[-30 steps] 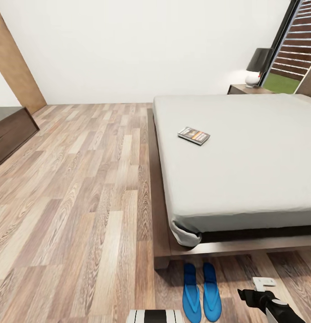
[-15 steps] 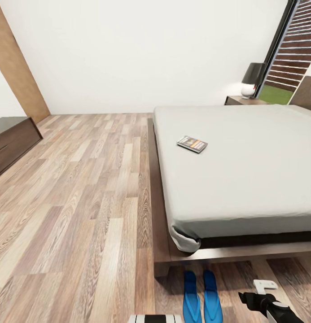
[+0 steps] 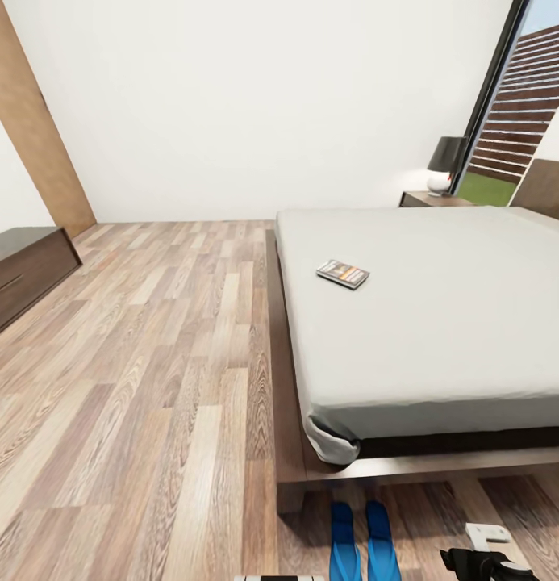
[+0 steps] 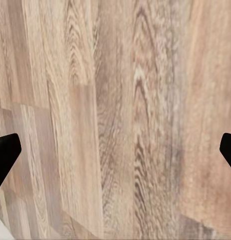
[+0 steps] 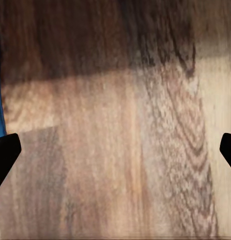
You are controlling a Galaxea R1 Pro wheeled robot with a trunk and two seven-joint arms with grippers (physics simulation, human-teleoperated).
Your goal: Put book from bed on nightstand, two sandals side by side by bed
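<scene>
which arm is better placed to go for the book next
Right, probably. The book lies on the bed, which is on the robot's right, and the right gripper hangs open at that side near the sandals. The left gripper hangs over bare floor.

Two sandals [image 3: 364, 542] cut by lower edge

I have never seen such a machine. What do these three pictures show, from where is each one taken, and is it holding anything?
A simulated two-armed robot stands in a bedroom. The large picture comes from its head camera: a bed with a book on the mattress, two blue sandals side by side on the wood floor at the bed's foot, and a nightstand with a lamp. The other two come from cameras near each gripper, looking down at the floor. The left gripper and the right gripper are open and hold nothing.
</scene>
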